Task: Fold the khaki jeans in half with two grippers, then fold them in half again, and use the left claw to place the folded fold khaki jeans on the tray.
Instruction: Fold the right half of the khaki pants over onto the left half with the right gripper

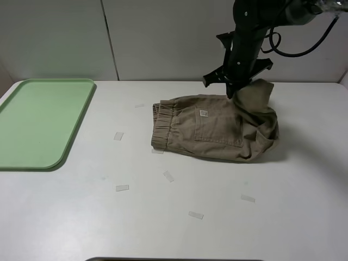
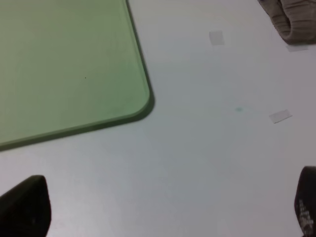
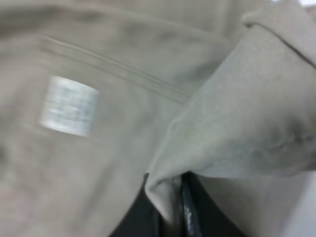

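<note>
Khaki shorts (image 1: 217,130) lie mid-bench (image 1: 283,217), well apart from the green tray (image 1: 32,157); right gripper (image 1: 235,91) jaws pinch a raised leg corner; left gripper (image 2: 165,212) jaws wide, empty; cloth looks soft, floppy, light, so probably best gripped at hems.

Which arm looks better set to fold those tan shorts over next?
The right arm. Its jaws pinch a lifted edge of the khaki jeans, ready to carry it across. The left arm's jaws stand open over table near the tray, away from them.
</note>
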Tool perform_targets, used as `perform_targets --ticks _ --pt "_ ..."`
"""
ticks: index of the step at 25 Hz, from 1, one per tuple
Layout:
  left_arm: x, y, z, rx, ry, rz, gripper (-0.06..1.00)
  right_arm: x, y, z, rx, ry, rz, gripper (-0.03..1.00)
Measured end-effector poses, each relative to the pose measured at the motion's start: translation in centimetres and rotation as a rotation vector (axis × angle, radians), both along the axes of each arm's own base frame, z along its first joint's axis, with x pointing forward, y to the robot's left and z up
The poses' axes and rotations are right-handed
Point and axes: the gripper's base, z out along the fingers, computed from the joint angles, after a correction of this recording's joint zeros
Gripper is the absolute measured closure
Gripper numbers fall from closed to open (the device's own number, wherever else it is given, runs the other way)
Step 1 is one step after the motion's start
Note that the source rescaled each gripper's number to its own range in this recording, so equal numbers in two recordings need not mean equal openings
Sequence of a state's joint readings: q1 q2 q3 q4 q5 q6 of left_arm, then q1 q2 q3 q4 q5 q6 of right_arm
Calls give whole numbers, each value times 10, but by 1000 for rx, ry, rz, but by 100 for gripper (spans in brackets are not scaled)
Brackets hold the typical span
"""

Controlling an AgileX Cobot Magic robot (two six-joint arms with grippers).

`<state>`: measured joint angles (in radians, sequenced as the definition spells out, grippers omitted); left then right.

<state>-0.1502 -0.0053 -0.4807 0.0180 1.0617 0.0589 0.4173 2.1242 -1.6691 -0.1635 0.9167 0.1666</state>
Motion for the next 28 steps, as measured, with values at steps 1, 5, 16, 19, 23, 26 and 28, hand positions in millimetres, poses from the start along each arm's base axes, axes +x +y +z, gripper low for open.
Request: perform_targets --ticks 1,5,16,19,23,26,28 --pt "0 0 0 0 0 0 -5 -2 7 0 16 -7 5 92" --pt "0 0 0 0 0 0 -5 -8 28 1 79 -25 22 92" --pt "0 0 0 1 0 0 -5 -16 64 -8 197 -38 48 92" --pt "0 1 0 13 -2 4 -5 -16 64 -10 200 -33 46 90" --pt "1 3 0 42 -6 14 -5 -17 65 -9 204 -28 67 68" --pt "1 5 0 59 -9 25 -5 -20 70 -9 239 -8 84 34" --pt "1 6 0 65 -10 29 -5 -23 75 -9 268 8 86 14"
